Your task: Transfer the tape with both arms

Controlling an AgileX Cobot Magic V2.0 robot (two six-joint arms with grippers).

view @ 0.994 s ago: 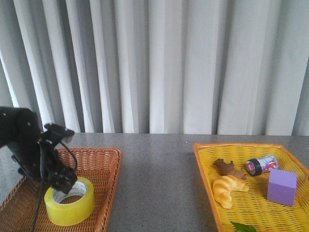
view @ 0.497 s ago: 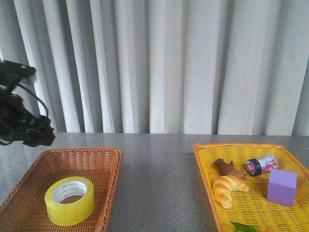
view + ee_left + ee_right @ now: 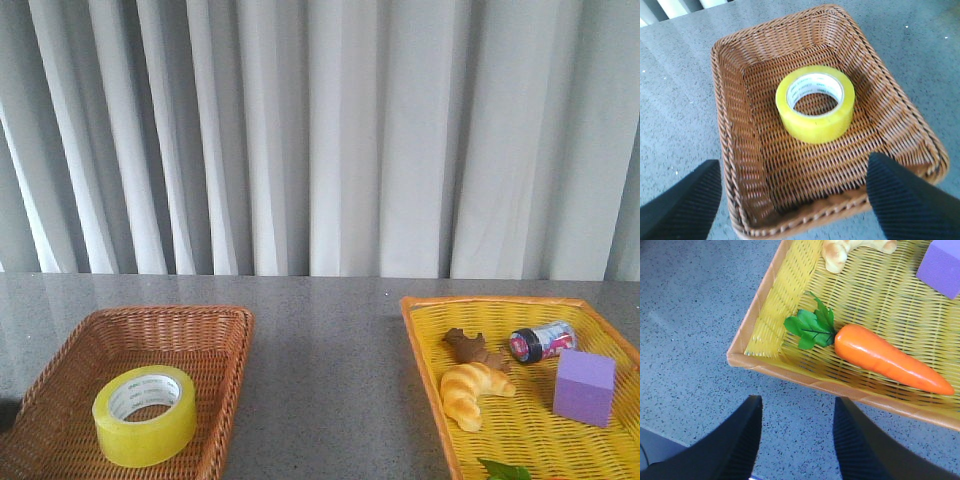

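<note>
Change since earlier: left arm, which hung over the brown basket a second ago and had risen by half a second ago, is now gone from the front view; the tape has not shifted.
Tape: large roll of translucent yellow packing tape with a white printed core (image 3: 145, 415) lies flat, hole up, on the floor of the brown woven wicker basket (image 3: 225, 330), left side of the grey speckled bench (image 3: 320, 370), nothing touching it.
Left gripper (image 3: 790, 200): pulled back on the near side of the brown basket, looking down at the roll; jaws spread wide and empty, one black finger (image 3: 682, 205) showing at each side.
Right gripper (image 3: 795, 437): hovers over bare bench just outside the near left corner of the yellow woven basket (image 3: 760, 307); jaws moderately apart, holding nothing.
Yellow basket contents: orange plastic carrot with green leaves (image 3: 885, 357), golden toy croissant (image 3: 472, 390), purple foam block (image 3: 584, 386), small brown piece (image 3: 472, 347), small can on its side (image 3: 540, 341).
Step in hand: judged to be the left arm's withdrawal, with the tape left in the brown basket.
Next move: probably the left arm keeps withdrawing and both empty grippers close, the tape staying in the brown basket.
</note>
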